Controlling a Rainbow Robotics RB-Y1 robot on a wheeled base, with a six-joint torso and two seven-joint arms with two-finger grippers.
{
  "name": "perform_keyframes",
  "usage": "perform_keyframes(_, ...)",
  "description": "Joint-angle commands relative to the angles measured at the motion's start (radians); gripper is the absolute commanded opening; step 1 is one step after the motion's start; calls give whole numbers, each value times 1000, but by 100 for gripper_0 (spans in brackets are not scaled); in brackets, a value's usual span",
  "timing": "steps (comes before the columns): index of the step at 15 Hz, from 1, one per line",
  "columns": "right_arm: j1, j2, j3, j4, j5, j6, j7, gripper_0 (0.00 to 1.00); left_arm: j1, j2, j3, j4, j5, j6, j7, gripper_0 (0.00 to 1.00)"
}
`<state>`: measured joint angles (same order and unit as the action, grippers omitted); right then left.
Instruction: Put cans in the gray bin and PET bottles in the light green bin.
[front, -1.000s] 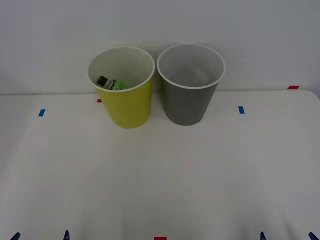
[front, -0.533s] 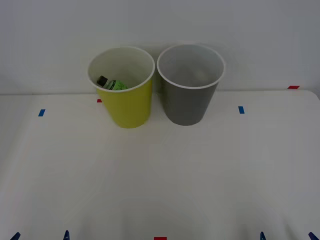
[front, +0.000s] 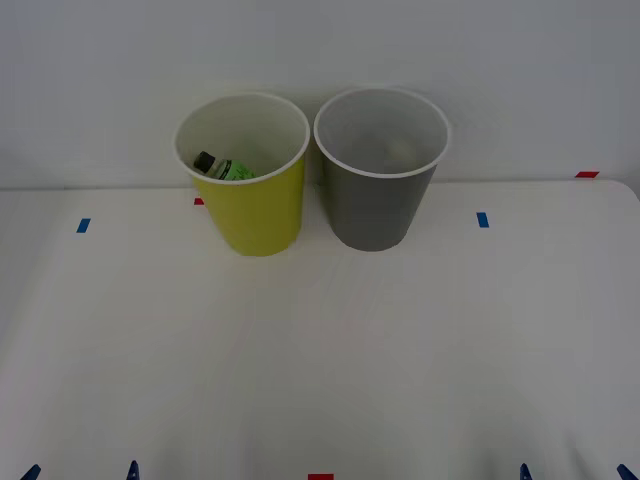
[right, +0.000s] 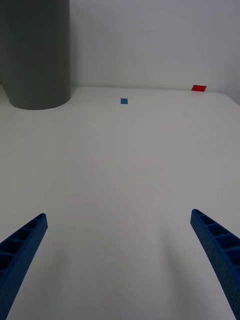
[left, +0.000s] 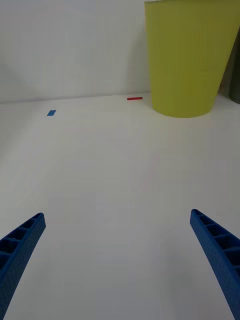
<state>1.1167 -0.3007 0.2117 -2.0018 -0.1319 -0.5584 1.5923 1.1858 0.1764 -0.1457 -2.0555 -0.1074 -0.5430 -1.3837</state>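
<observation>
The small clear green-labelled PET bottle (front: 224, 168) lies inside the round lime-green bin (front: 252, 215) (gray bin (front: 378, 205) just beside); left gripper (left: 117, 265) and right gripper (right: 117, 265) both spread wide, holding nothing.

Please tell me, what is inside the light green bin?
Inside the light green bin lies one PET bottle, with its dark cap and green label visible against the pale inner wall. The bin's front wall hides the bottom, so anything lower down cannot be seen.
</observation>
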Motion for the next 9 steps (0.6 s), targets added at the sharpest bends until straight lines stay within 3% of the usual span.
perform_keyframes(1, 0, 0, 0, 0, 0, 0, 0, 100, 0, 0, 0, 0, 0, 0, 0, 100)
perform_keyframes(9, 0, 0, 0, 0, 0, 0, 0, 100, 0, 0, 0, 0, 0, 0, 0, 100)
